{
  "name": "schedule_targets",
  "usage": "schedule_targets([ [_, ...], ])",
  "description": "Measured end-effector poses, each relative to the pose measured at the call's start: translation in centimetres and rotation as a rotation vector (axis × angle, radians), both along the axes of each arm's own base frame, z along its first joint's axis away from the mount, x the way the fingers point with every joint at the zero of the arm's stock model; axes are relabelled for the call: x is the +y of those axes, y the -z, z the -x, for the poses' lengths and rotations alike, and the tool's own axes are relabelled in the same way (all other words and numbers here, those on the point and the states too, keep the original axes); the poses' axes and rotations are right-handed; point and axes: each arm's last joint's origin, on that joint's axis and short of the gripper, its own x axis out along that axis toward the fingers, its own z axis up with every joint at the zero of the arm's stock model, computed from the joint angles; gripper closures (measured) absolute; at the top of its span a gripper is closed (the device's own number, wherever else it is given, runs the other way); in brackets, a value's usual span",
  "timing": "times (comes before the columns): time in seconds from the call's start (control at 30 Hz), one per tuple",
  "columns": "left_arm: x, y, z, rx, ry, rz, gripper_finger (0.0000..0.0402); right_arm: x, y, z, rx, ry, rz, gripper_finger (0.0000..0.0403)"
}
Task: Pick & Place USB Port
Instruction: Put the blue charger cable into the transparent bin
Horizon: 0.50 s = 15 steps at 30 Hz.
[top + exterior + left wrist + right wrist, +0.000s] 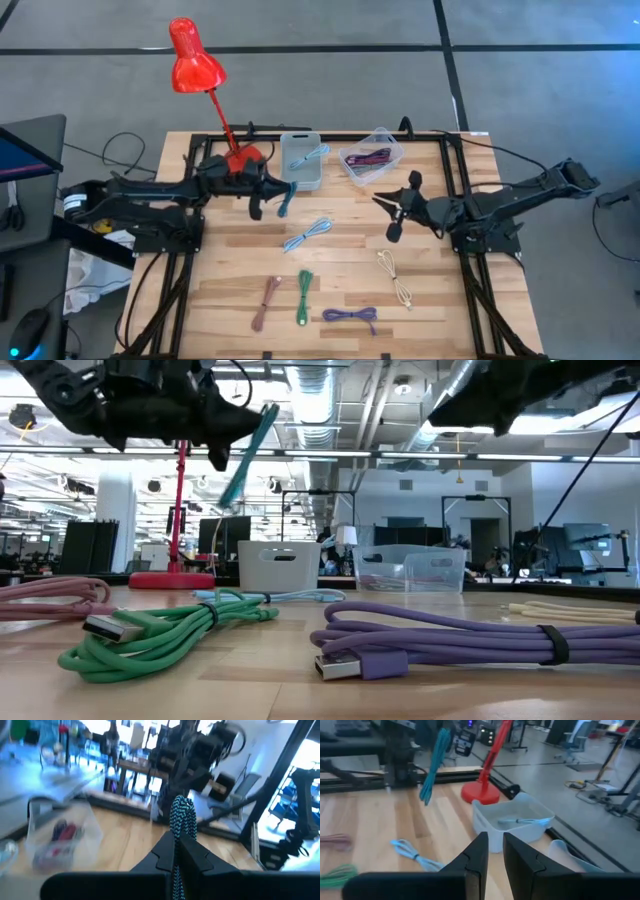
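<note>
My left gripper is shut on a teal braided USB cable, held in the air just near of the white bin. A light-blue cable lies in that bin. In the low view the teal cable hangs slanted above the table. My right gripper hovers near the clear bin of red and purple cables. It holds nothing, and only a narrow slit shows between its fingers. My left gripper pinches the teal cable bundle between its two fingers, coming level from the table's left. One end of the bundle sticks out past the fingertips. The cable is lifted clear and hangs tilted below the gripper.
A red desk lamp stands with its base left of the white bin. Several coiled cables lie on the table: light-blue, pink, green, purple and cream. Bare wood shows between the two grippers.
</note>
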Motion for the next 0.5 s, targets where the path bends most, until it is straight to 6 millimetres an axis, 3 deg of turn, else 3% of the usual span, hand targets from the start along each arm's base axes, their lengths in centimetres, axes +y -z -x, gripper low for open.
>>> schedule_targets([
  [0.3, 0.7, -0.3, -2.4, -0.035, 0.048, -0.027, 0.0393, -1.8, 1.0, -2.2, -0.014, 0.029, -0.032, 0.0343],
  [0.5, 1.0, -2.6, -3.8, -0.086, 0.111, -0.095, 0.0393, -2.6, 1.8, -3.6, -0.031, 0.055, -0.034, 0.0285],
])
